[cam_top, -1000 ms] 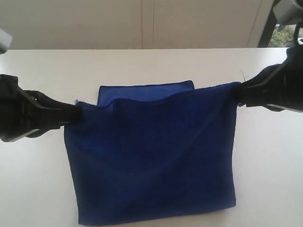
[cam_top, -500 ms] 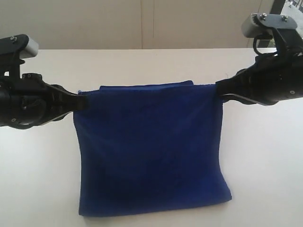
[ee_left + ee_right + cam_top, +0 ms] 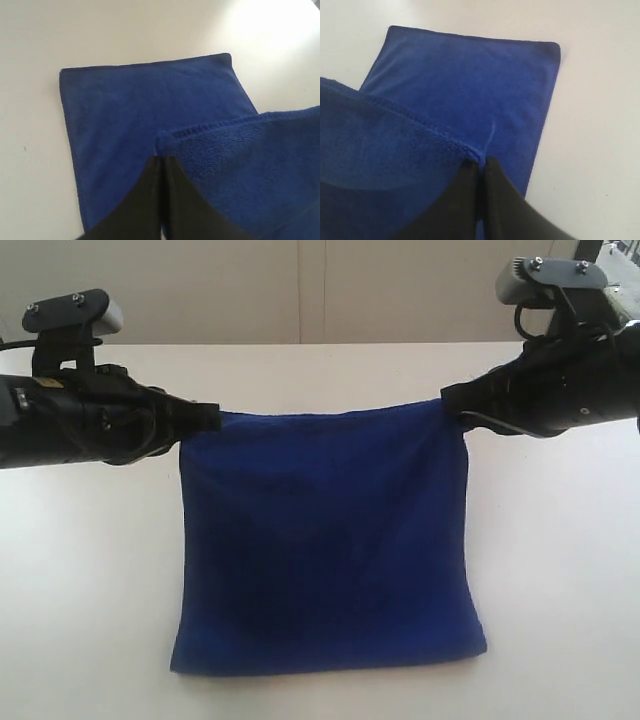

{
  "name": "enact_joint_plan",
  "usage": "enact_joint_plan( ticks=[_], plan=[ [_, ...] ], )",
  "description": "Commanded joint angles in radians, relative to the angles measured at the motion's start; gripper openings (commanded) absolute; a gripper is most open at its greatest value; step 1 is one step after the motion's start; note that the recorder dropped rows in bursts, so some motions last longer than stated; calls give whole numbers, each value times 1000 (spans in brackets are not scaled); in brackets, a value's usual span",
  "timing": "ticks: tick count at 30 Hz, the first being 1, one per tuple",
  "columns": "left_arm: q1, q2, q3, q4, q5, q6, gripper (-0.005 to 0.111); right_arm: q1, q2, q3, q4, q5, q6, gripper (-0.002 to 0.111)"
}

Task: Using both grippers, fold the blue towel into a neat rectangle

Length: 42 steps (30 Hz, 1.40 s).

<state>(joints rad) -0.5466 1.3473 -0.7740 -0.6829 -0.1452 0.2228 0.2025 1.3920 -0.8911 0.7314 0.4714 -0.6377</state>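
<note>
Shows a towel (image 3: 325,540), deep blue, hanging like a curtain above a pale table (image 3: 90,590), with its lower part resting on the surface. Pinched at the top left corner by the left gripper (image 3: 205,418) and at the top right corner by the right gripper (image 3: 450,405). Both clamped tight on the hem, with nothing else held. Confirmed up close from the left wrist, black fingers (image 3: 140,200) pressed together on a thick plush corner. Confirmed likewise from the right wrist, fingers (image 3: 515,210) pressed together on the stitched edge.

Changed over the last second: both grippers carried down and away from the outside camera, toward the far side of the table. Also drawn closer together, leaving the top edge straight and taut rather than sagging and uneven as a second ago. No longer visible from the outside camera: the far strip of towel, seen a moment before behind the raised edge. Still seen in both wrist views, lying flat on the table beyond the raised edge, far corners not yet reached.

Best read as a fold well under way but unfinished, the near half lifted and travelling over the far half. Probably needed next: a little more travel, then an even lowering to bring raised corners squarely onto far corners. Worth watching for skew if one side gets ahead of the other.
</note>
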Motion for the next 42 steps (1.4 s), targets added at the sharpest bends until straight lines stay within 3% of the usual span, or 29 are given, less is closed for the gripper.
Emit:
enact_joint_plan(
  ticks=[1,9,20,42],
  plan=[
    [-1,34,-30,-9,-12,5,0,-2,33,-29,5,-36,-12,0],
    [82,51,-78,-2,-14,20,0,-2,128,-137,5,-53,-12,0],
    [91,223,-243,3,-37,43,0,-2,255,-265,-10,-77,-19,0],
    [149,438,-427,18,-52,48,0,-2,466,-426,-10,-139,-39,0]
  ],
)
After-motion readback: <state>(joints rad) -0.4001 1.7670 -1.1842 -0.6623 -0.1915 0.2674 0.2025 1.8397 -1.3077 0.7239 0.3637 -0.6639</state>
